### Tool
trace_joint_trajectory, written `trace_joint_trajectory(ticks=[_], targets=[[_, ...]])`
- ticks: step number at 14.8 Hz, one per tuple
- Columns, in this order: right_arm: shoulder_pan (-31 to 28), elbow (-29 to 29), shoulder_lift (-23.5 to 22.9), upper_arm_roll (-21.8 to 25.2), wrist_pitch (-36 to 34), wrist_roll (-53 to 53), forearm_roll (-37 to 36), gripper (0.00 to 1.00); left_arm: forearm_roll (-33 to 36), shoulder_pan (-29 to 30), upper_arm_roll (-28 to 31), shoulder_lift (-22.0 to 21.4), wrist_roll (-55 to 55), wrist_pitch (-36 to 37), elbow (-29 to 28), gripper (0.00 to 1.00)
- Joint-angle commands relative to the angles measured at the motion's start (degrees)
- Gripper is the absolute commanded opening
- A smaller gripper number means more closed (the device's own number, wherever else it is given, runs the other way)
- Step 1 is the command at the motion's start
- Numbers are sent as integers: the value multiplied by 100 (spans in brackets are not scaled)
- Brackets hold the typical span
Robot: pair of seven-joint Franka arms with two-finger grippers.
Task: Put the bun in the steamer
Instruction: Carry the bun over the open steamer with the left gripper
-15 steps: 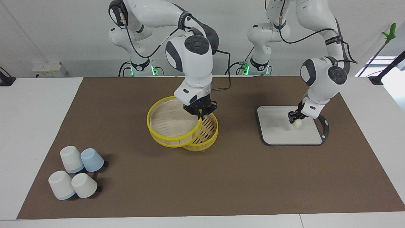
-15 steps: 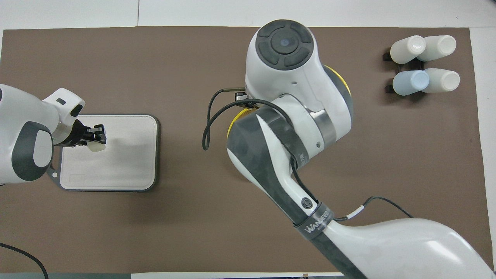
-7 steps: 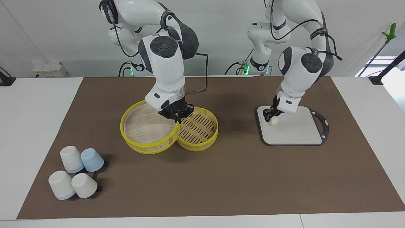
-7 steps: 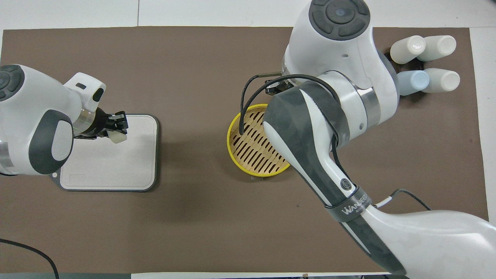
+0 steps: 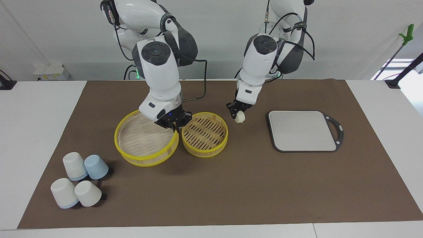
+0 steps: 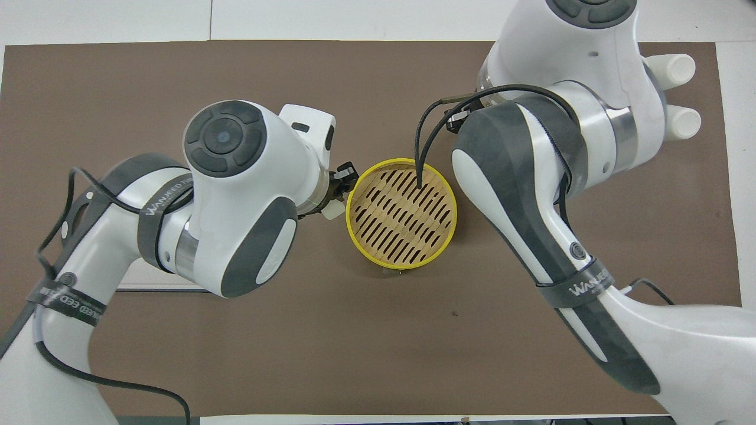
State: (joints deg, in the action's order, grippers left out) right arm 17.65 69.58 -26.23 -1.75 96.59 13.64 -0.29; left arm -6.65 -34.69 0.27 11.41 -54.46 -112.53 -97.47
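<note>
while four upturned cups (image 5: 79,180), three white and one pale blue, sit clustered at the right arm's end of the brown-matted table (image 5: 231,185), the right pincer (image 5: 174,126) is clamped on the rim of the lifted bamboo steamer lid with the yellow rim (image 5: 145,140), holding it tilted just beside its basket. that basket, the slatted lower tier of the steamer (image 5: 205,134), rests open on the mat mid-table. next along, the left pincer (image 5: 238,115) is closed on the small cream-white dough bun (image 5: 240,117), which hangs in the air over the mat just short of the open tier's rim. the grey square board with a handle (image 5: 302,130) lies toward the left arm's end, with nothing on it.

the risks, as i judge them: the bun is soft and pinched near its top, so it could slip or deform; released too early, it would land on the mat or strike the yellow rim. the two arms are close, and the held lid could knock the basket.
</note>
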Motion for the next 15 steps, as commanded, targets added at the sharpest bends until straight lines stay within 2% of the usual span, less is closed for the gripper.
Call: trace_joint_trajectory(ticks=[1,3,4,11,15], targets=[[-226,65,74,-71,-71,-222,20,0,-161,-458,132,527,-144,153,482,39],[-384,143,91,-71,-71,-352,20,0,-152,-643,123,1334,-205,415,1401,39],[-489,205,135,-71,-62,-554,38,0,-135,-783,132,1599,-214,503,1633,39],[-833,460,223,-71,0,-828,64,0,23,-907,132,1926,-197,-49,1460,39],[-860,645,302,-71,52,-951,64,0,191,-907,123,1944,-153,-329,1266,39]])
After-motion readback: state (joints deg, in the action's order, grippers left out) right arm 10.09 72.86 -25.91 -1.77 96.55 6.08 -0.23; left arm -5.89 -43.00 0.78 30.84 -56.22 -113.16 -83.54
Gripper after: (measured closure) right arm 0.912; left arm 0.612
